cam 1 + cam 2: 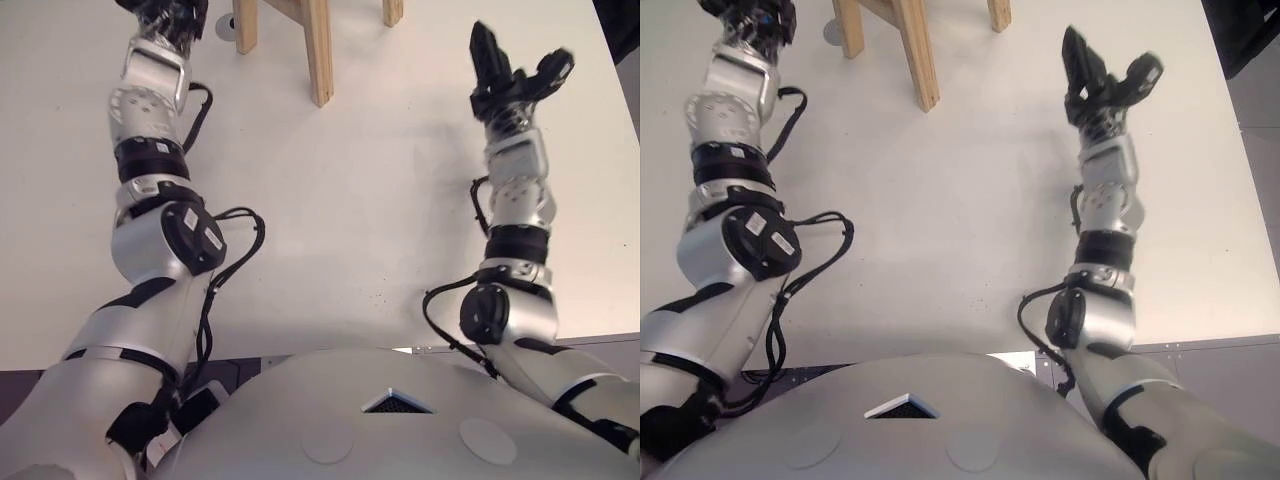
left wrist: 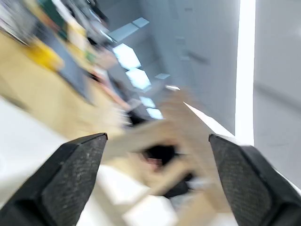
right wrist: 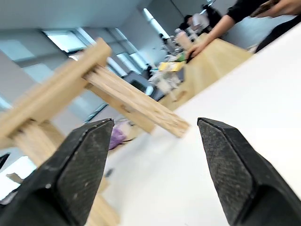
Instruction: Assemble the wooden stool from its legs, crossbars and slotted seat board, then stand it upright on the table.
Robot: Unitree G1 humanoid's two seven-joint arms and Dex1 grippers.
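1. The left gripper [image 2: 156,137] is up at the far left of the table [image 1: 350,200], just left of the stool. Its fingers [image 2: 75,174] are spread wide with nothing between them. There's a little label [image 1: 192,226] on that arm's elbow joint, but the print is way too small to read.
2. A small grey disc [image 1: 225,25] lies on the table between that gripper and the nearest leg.
3. The wooden stool [image 1: 318,50] stands at the far edge, with three leg ends planted on the tabletop.
4. The right gripper [image 1: 520,50] hangs over the table, right of the stool and apart from it. Jaws are wide open and empty.
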